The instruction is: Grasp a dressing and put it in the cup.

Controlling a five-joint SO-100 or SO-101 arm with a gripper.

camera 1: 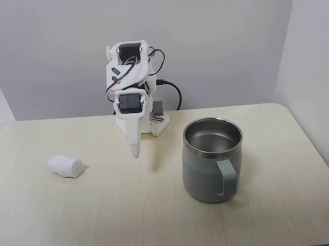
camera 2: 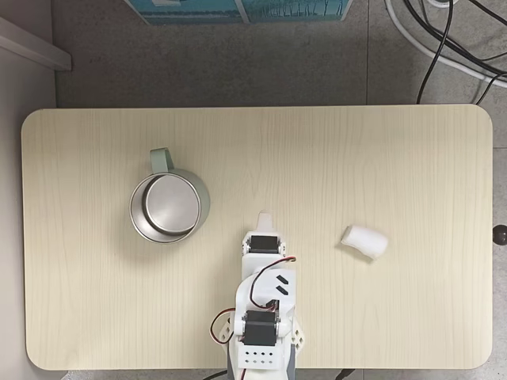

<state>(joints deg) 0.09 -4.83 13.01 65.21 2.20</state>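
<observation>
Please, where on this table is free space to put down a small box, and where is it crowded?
Free: the wide strip of table beyond the cup and the dressing, and both near corners beside the arm's base. Tighter: between the cup and the tool, and between the tool and the dressing.

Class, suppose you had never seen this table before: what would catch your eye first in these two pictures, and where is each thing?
The large grey-green cup stands out first, upright on the right of the table in the front fixed view, its steel inside empty. Next comes the white arm at the back middle, folded, with its gripper pointing down above the wood. Last, the small white dressing lies alone on the left, apart from both.
</observation>
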